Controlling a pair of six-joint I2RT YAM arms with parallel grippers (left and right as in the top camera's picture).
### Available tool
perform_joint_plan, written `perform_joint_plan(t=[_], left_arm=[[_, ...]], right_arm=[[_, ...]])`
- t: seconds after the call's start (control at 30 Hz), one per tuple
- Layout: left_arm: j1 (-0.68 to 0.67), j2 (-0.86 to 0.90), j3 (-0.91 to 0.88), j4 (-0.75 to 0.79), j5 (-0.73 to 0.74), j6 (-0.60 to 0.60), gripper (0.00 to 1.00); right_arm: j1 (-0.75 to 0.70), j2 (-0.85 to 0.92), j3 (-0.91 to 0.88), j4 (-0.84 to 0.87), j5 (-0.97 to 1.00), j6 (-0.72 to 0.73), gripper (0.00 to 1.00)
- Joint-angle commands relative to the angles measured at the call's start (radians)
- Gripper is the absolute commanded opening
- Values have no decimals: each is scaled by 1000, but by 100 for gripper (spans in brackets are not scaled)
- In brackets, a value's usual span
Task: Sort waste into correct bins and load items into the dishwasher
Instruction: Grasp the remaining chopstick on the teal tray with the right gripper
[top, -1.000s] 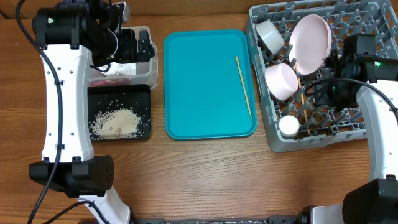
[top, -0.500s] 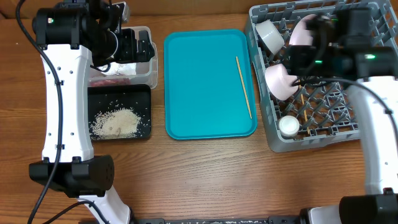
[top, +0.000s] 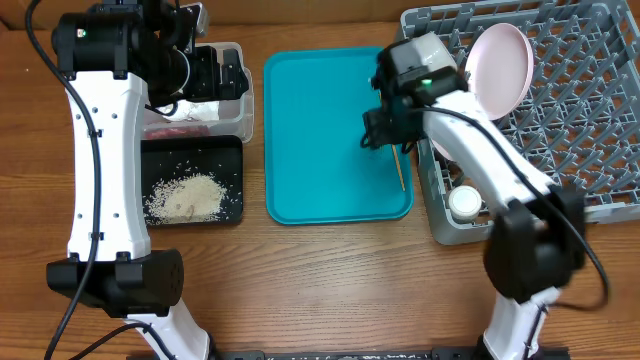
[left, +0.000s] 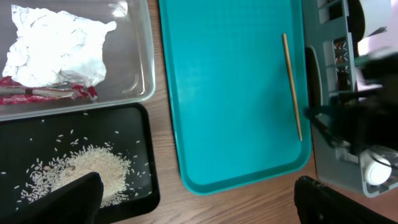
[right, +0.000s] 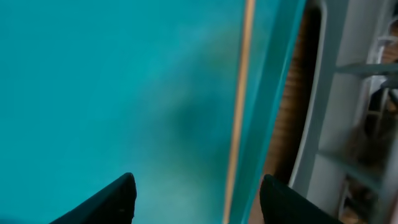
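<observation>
A thin wooden chopstick (top: 401, 172) lies on the right side of the teal tray (top: 320, 140). My right gripper (top: 380, 130) hovers over it, open and empty. In the right wrist view the chopstick (right: 239, 106) runs between the open fingers (right: 199, 202), nearer the right one. My left gripper (top: 212, 72) is open and empty above the clear tub (top: 243, 112). That tub holds a crumpled silvery foil (left: 53, 46) and reddish scraps (left: 43, 93). Rice (top: 185, 197) lies heaped in the black tray (top: 232, 150). The grey dish rack (top: 590, 130) holds the pale pink plate (top: 505, 60) and a small cup (top: 463, 203).
The right arm crosses the rack's left side and hides the bowls there. The rack's left wall (right: 323, 93) stands close beside the teal tray's right rim. Bare wooden table (top: 330, 290) lies in front of the trays.
The right arm has swung left out of the dish rack to above the teal tray's right side, over the chopstick. The left arm has not moved.
</observation>
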Motion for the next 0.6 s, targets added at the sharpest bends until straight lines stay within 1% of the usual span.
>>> perform_joint_plan(t=[0.0, 0.2, 0.57], left_arm=[[-5, -6, -5, 2, -6, -3, 100], [-5, -6, -5, 2, -6, -3, 100], [-5, -6, -5, 2, -6, -3, 100]], right_arm=[[-9, 36, 19, 24, 92, -60, 65], [-10, 95, 18, 77, 91, -141, 59], [-15, 199, 18, 109, 91, -153, 52]])
